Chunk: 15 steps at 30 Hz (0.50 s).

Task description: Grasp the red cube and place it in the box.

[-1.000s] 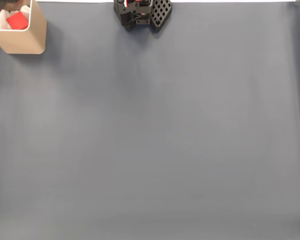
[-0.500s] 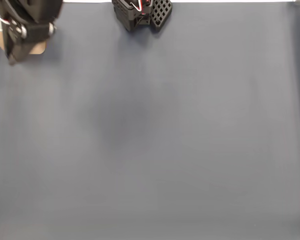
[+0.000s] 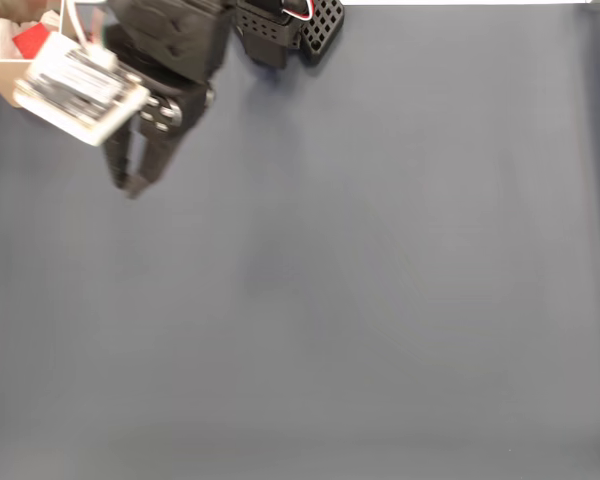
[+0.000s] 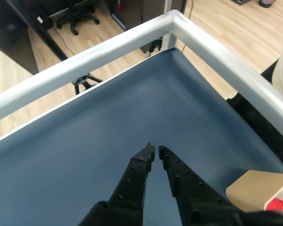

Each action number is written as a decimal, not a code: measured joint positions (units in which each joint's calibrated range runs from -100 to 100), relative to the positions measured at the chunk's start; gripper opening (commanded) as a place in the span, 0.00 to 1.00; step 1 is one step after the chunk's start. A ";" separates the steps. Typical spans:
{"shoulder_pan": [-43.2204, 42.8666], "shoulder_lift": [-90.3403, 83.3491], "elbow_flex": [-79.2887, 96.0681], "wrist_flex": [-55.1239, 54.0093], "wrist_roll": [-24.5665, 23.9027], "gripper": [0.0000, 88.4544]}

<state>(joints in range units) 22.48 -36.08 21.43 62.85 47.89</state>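
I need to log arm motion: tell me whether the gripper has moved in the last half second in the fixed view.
Yes. The gripper has swung right and down, away from the box at the top-left corner, toward the open mat.

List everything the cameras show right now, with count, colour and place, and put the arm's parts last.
red cube: one, bright red, inside the box, top left of the fixed view.
box: one, beige, at the table's edge, lower right in the wrist view.
table mat: one, grey-blue, covering the surface.
table rim: pale metal, around the mat.
office chair: one, black, on the wood floor beyond the table.
arm base: black, top centre of the fixed view.
gripper: black, nearly closed, holding nothing, above the mat beside the box.
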 measured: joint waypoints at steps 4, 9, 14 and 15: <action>-4.45 -2.26 2.89 0.00 0.24 0.00; -10.01 -5.64 7.69 -0.24 0.49 0.00; -14.99 -9.12 13.02 -0.80 0.20 0.00; -15.88 -9.99 14.20 -1.03 0.24 0.00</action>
<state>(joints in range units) 6.60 -46.07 35.62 61.81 48.13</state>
